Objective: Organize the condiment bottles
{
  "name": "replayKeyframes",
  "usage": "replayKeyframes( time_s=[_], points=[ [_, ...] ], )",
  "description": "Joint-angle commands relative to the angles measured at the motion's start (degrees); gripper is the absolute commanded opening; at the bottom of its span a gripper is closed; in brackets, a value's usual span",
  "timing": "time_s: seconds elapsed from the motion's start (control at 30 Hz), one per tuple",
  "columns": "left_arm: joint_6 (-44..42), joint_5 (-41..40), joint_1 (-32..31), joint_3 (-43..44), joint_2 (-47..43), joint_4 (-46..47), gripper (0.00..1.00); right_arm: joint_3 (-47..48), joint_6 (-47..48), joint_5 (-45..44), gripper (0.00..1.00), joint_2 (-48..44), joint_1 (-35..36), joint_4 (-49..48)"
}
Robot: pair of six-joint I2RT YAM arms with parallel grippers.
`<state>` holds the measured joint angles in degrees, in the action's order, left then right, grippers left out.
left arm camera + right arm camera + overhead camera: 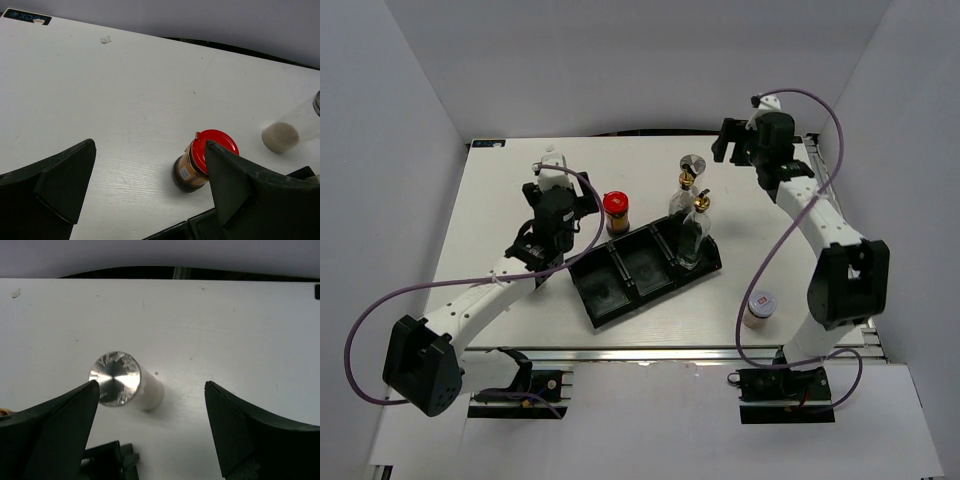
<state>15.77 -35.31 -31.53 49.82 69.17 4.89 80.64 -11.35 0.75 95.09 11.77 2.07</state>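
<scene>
A black tray (620,290) lies mid-table. A glass bottle (692,240) with a gold spout stands in its right compartment. A second glass bottle (680,203) stands close behind; I cannot tell whether it is inside the tray. The red-lidded jar (616,210) (212,147) stands behind the tray's left part, just beyond my left gripper's right finger. My left gripper (560,198) (149,145) is open over bare table. The silver-capped shaker (694,168) (117,377) stands further back. My right gripper (728,140) (151,385) is open, with the shaker near its left finger. A white-capped shaker (760,308) stands at the front right.
The tray's left and middle compartments hold nothing. White walls enclose the table on three sides. A purple cable loops from each arm. In the left wrist view the tray's edge (200,225) lies below the jar, and a clear shaker (287,132) shows at the right.
</scene>
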Motion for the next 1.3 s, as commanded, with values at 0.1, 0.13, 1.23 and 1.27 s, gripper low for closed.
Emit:
replayKeyframes(
  time_s=[0.1,0.13,1.23,1.27],
  points=[
    [3.30,1.73,1.03,-0.16,-1.14,1.18,0.98,18.83,6.34,10.58,0.89,14.05,0.53,3.11],
    [3.48,2.69,1.03,-1.38,-1.92,1.44,0.98,20.85,7.04,10.58,0.89,15.72,0.71,5.03],
    [3.48,-0.37,1.12,-9.57,-13.97,2.41,0.98,36.00,18.82,4.43,0.72,34.56,5.28,16.31],
    [3.48,-0.37,1.12,-9.66,-13.97,2.58,0.98,35.38,19.00,4.69,0.70,34.03,5.37,16.04]
  ],
)
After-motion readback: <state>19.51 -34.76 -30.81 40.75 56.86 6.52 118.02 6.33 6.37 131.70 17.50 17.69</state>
